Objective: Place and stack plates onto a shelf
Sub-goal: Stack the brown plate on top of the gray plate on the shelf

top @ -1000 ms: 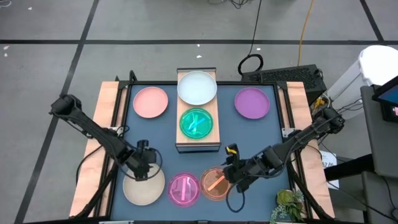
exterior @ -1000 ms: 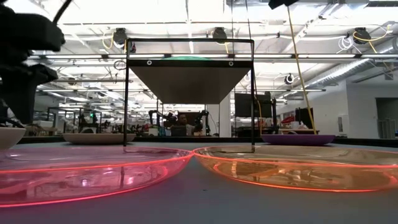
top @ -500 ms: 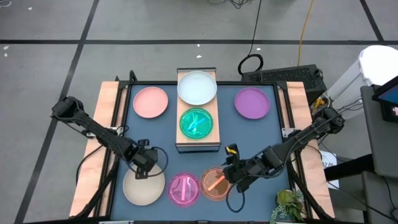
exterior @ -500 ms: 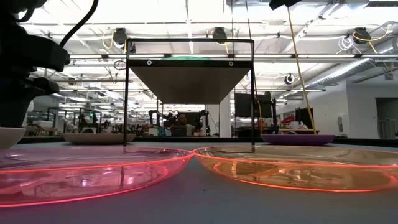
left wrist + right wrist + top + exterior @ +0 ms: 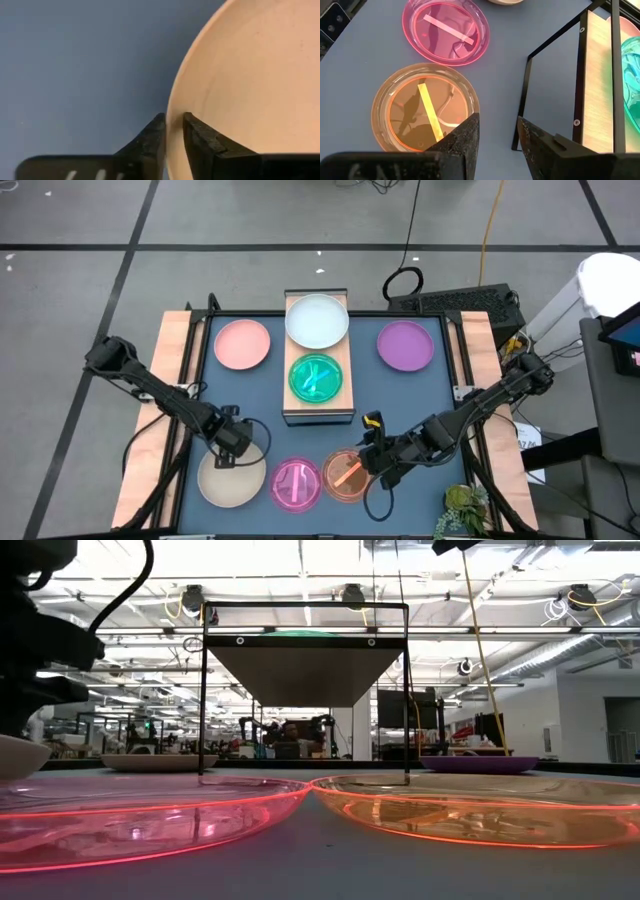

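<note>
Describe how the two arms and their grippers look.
Both arms are dark, slim and jointed, with black cables looping near the wrists. The left gripper and right gripper each have two black, wedge-shaped fingers. A yellow marking sits by the right wrist.

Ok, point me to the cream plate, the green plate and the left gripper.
cream plate (image 5: 228, 482), high view, on its bare centre.
green plate (image 5: 316, 377), high view, on its middle, atop the shelf.
left gripper (image 5: 174, 131), left wrist view, between its fingers at the cream plate's rim.

Shelf (image 5: 319, 412): white plate (image 5: 317, 321) and green plate (image 5: 316, 377) on top. Pink plate (image 5: 242, 344) left of it, purple plate (image 5: 406, 345) right. Cream plate (image 5: 226, 482), magenta plate (image 5: 296, 485), orange plate (image 5: 343, 476) along near edge.
</note>
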`<state>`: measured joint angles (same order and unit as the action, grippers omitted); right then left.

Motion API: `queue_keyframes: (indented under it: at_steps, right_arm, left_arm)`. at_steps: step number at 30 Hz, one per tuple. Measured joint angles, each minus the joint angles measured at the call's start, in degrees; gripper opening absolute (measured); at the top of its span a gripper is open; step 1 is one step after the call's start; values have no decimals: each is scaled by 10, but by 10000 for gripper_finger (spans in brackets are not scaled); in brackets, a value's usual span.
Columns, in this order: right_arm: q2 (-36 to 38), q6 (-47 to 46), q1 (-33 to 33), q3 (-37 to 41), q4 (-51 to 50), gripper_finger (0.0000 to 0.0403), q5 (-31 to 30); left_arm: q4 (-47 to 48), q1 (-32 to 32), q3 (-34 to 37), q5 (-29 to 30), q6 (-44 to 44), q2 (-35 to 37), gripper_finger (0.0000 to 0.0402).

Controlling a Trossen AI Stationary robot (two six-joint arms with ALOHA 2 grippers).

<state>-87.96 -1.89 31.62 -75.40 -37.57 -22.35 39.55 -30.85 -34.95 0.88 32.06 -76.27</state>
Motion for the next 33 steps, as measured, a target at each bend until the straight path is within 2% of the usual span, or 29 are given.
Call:
queue_keyframes:
  at_steps: [5, 14, 24, 33]
  right_arm:
    - [0, 0, 0, 0, 1, 116, 0]
    - [0, 14, 0, 0, 31, 116, -1]
    - [0, 50, -1, 0, 56, 116, -3]
    - [0, 71, -9, 0, 63, 116, -3]
  left_arm:
    - [-9, 0, -13, -19, 6, 4, 11]
    - [28, 1, -63, -31, -3, 2, 8]
    - [165, 1, -183, -22, 2, 2, 8]
    - [226, 29, -299, -10, -14, 2, 8]
